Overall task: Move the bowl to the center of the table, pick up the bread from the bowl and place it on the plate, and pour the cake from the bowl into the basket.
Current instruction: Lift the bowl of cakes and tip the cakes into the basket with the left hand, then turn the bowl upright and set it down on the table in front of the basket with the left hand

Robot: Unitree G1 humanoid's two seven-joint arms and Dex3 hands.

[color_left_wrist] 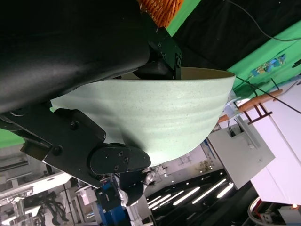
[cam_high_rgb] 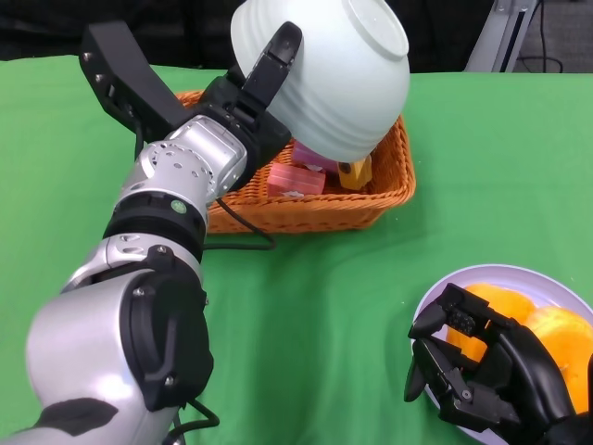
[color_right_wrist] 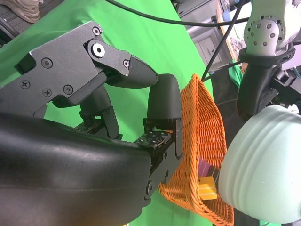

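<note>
Head view: the left hand [cam_high_rgb: 255, 88] grips the pale green bowl [cam_high_rgb: 329, 79] by its rim and holds it tipped over, mouth down, above the orange wicker basket [cam_high_rgb: 380, 199], which stands on the green table [cam_high_rgb: 324, 306]. Inside the basket, just under the bowl's lowered rim, lie a pink cake slice [cam_high_rgb: 296, 179] and a small yellow piece [cam_high_rgb: 357, 173]. Well apart from the basket, toward the robot's right, a white plate [cam_high_rgb: 435, 297] carries orange-yellow bread [cam_high_rgb: 556, 338]; the right hand [cam_high_rgb: 468, 371] hovers over the left edge of this plate with its fingers [cam_high_rgb: 428, 326] curled nearly shut, holding nothing. Right wrist view: the right hand [color_right_wrist: 136, 122] fills the near field, its fingers [color_right_wrist: 162, 99] closed together and empty; beyond them the basket [color_right_wrist: 197, 122] appears with the yellow piece [color_right_wrist: 207, 190] and a pink edge of cake [color_right_wrist: 204, 167] inside, and the ribbed outer wall of the bowl [color_right_wrist: 263, 165] hangs over the basket's interior, held from above by the silver left arm [color_right_wrist: 265, 37]. Left wrist view: the left hand [color_left_wrist: 108, 136] clamps the bowl [color_left_wrist: 164, 117], one finger [color_left_wrist: 117, 160] pressed on its outer wall and another [color_left_wrist: 160, 66] hooked inside the rim; a corner of the basket [color_left_wrist: 160, 7] shows beyond the hand.
</note>
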